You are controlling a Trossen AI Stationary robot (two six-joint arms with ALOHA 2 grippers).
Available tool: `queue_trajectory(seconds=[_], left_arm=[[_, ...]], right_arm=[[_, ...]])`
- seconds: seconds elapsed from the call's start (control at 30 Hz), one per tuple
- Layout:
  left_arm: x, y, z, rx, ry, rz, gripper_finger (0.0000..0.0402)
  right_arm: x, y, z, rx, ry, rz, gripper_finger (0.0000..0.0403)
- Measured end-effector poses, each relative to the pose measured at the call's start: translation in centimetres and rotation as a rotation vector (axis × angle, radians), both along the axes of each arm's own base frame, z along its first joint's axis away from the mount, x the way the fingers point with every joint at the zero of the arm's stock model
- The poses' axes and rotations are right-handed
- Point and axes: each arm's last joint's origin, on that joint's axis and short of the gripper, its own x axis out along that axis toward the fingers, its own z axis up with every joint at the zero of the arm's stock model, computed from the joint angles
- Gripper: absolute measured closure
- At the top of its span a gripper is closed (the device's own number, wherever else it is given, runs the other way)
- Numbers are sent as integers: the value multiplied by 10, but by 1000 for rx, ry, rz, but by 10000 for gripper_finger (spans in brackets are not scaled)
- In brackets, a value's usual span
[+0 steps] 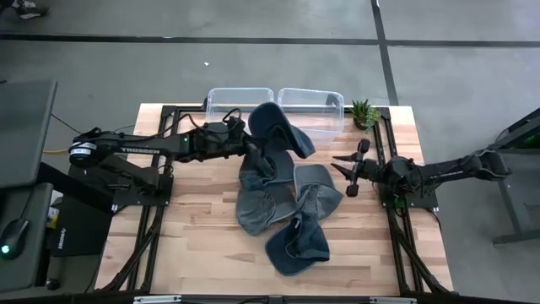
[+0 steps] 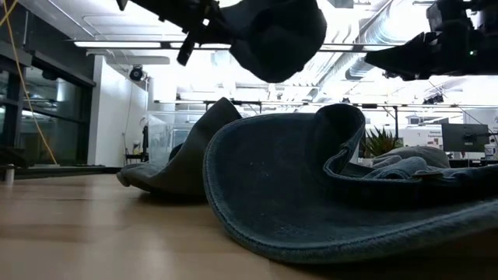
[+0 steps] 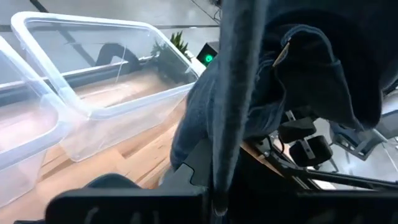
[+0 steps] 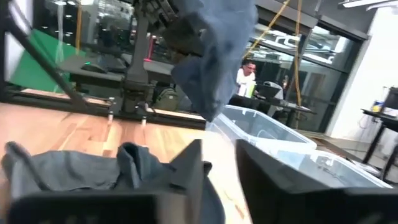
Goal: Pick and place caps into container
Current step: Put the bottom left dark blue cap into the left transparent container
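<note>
My left gripper [image 1: 253, 149] is shut on a dark slate-blue cap [image 1: 283, 131], raised above the table near the two clear bins. The low view shows that cap [image 2: 280, 35] up in the air, and the right wrist view shows it too [image 4: 211, 56]. Several more caps [image 1: 278, 207] lie in a crumpled heap on the table's middle, resting flat on the wood; one of them [image 2: 327, 194] fills the low view. My right gripper [image 1: 346, 175] is open, off the table to the right of the heap, touching nothing [image 4: 221, 168]. My left gripper pinches a bunched part of the cap's cloth [image 3: 227, 124] between its two fingers, reaching in roughly level from the table's left. Whether this is one layer or several, I cannot tell. The cap is lifted clear of the table and bulges beyond and around the fingers.
Two clear plastic bins stand side by side at the table's far edge, the left one [image 1: 239, 103] and the right one [image 1: 314, 110], with the held cap just in front of them. A small potted plant [image 1: 364, 111] sits at the far right corner. Bare wood lies near the front left [image 1: 186, 245].
</note>
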Motion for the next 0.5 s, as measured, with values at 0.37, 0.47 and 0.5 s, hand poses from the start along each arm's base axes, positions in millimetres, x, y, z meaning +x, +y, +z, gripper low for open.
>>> queue_trajectory(seconds=[0.37,0.47,0.5], left_arm=[[1,0,3,51,-16,-11,392],[1,0,4,62,-19,-13,392],[1,0,4,68,-17,-14,392]], right_arm=[[13,-5,1,14,-75,-68,98],[21,-7,3,37,-76,-36,92],[25,-8,5,44,-70,-27,92]])
